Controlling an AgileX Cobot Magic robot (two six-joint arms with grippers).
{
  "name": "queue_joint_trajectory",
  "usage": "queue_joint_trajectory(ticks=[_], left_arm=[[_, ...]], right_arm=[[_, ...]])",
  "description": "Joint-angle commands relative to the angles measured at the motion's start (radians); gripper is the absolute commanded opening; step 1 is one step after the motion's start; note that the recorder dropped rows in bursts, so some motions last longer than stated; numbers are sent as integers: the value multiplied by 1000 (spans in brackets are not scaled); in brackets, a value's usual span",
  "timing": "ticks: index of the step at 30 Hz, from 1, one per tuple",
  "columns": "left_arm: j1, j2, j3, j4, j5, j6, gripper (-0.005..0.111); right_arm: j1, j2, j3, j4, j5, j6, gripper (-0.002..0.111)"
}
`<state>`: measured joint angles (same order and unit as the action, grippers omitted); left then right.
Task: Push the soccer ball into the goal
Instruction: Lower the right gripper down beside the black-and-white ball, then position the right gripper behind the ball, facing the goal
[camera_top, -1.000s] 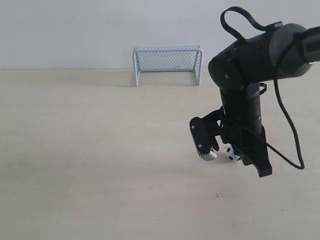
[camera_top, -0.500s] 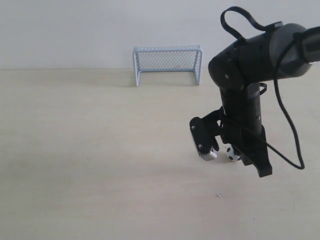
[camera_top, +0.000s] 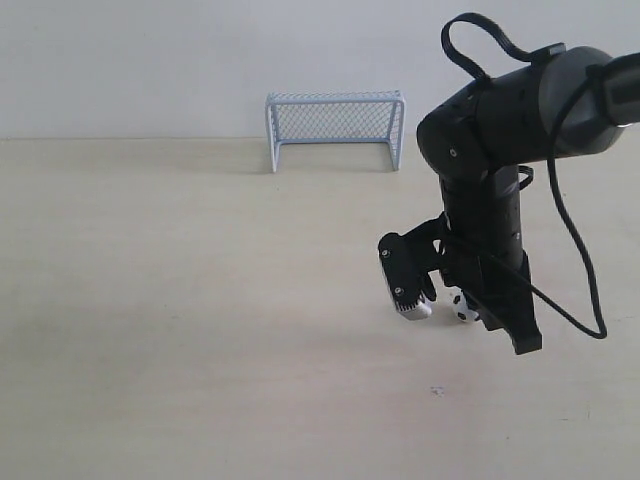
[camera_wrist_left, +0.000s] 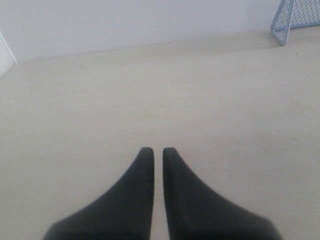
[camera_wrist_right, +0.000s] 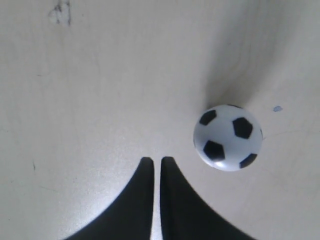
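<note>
Hanging low over the pale worktop with the right gripper, fingers pressed almost together and gripping nothing. Resting on the worktop just beside those fingertips, not touching them: the soccer ball. Keeping the left gripper likewise drawn nearly together and empty. Standing well beyond, at the worktop's far edge by the wall: the goal.

In the exterior view, bare surface stretches between the soccer ball and the goal, which stands at 11 o'clock from the ball. The right claw, its jaws nearly together, sits just beside the ball. Its arm crowds the ball from 9 through 12 to 4 o'clock, and 6 o'clock is open.
</note>
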<state>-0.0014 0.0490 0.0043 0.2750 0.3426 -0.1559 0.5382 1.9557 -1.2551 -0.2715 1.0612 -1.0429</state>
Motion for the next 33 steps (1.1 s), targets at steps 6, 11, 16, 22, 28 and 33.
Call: queue_joint_trajectory(ticks=[6,11,16,22,28,33], left_arm=[[-8,6,-4,0,-5,-9,6],[-8,6,-4,0,-5,-9,6],[-8,6,-4,0,-5,-9,6],[-8,6,-4,0,-5,-9,6],[-8,6,-4,0,-5,-9,6],[-8,6,-4,0,-5,-9,6]], right_arm=[[-9,1,-3,9,60,-100,0],[-55,-1,-3,102,45,-223,0],[-120,-3,-3,181,37,-328,0],[-212,-15,-3,298,37,-507,0],[-251,-39,-3,361,50,-687,0],[-251,-38,-3,361,65,-788,0]])
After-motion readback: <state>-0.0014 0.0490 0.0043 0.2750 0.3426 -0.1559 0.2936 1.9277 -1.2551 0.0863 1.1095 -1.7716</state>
